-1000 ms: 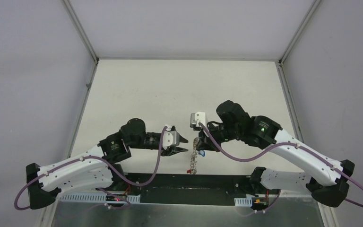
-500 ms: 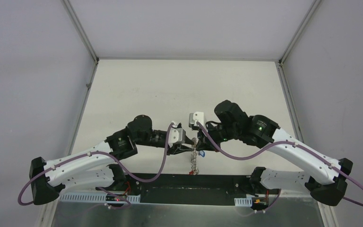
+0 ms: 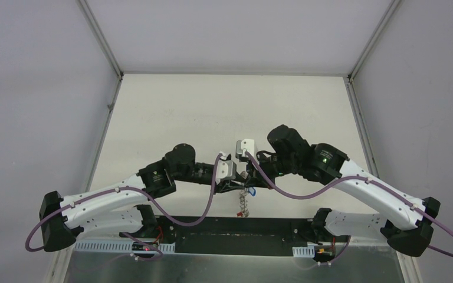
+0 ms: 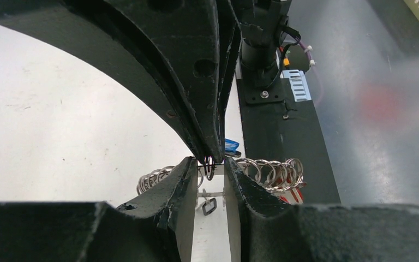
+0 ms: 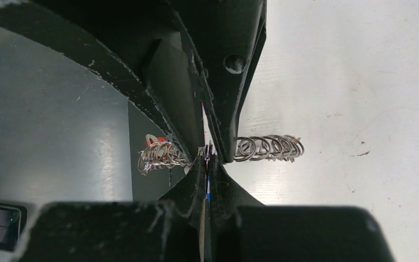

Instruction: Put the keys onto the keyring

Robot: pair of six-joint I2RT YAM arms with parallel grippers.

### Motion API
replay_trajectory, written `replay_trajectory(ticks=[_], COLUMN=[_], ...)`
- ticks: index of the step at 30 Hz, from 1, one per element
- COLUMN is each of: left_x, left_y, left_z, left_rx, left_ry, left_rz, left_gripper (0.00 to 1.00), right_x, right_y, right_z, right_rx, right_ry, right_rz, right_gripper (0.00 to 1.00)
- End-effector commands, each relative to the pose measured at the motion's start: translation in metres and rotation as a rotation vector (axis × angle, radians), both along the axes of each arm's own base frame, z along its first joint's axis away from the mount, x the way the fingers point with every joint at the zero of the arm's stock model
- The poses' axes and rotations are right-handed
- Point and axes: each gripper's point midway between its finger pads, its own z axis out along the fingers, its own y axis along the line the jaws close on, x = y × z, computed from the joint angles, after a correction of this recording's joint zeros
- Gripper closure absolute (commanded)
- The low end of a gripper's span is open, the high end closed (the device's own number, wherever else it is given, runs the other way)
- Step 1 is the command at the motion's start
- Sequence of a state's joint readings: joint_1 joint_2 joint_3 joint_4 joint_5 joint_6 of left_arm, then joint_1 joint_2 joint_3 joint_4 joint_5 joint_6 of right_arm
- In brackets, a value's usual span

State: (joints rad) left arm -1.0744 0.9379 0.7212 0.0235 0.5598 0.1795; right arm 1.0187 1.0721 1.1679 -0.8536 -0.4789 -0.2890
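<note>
1. White table (image 3: 212, 106); arms meet nr front edge. Top view: blue-tag key (image 3: 250, 190) just below tips.
2. L wrist view only: right gripper (image 4: 210, 156) clenched on small dark ring (image 4: 209, 169); left gripper (image 4: 208, 164) ajar, straddling it.
3. R wrist view: ring chain (image 5: 270, 147), red tag (image 5: 155, 141) under it.

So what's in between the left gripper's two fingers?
The right gripper, shut, pokes in between the left gripper's fingers, a small dark ring at its tip. The left wrist view shows it.
</note>
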Motion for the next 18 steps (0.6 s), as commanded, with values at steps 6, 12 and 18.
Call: replay_trajectory(ticks=[6, 12, 18], left_x=[-0.003, -0.003, -0.004], left_y=[0.005, 0.006, 0.003], left_z=[0.004, 0.008, 0.014], left_rx=[0.016, 0.013, -0.006], left_ry=[-0.032, -0.037, -0.034], left_rz=[0.002, 0.001, -0.01], left_gripper=[0.8, 0.94, 0.79], right_x=[0.004, 0.005, 0.004], right_y=[0.011, 0.011, 0.012], right_z=[0.028, 0.027, 0.026], right_rx=[0.109, 0.107, 0.107], right_ry=[-0.049, -0.049, -0.043], right_rz=[0.0, -0.002, -0.003], right_gripper=[1.0, 1.0, 1.0])
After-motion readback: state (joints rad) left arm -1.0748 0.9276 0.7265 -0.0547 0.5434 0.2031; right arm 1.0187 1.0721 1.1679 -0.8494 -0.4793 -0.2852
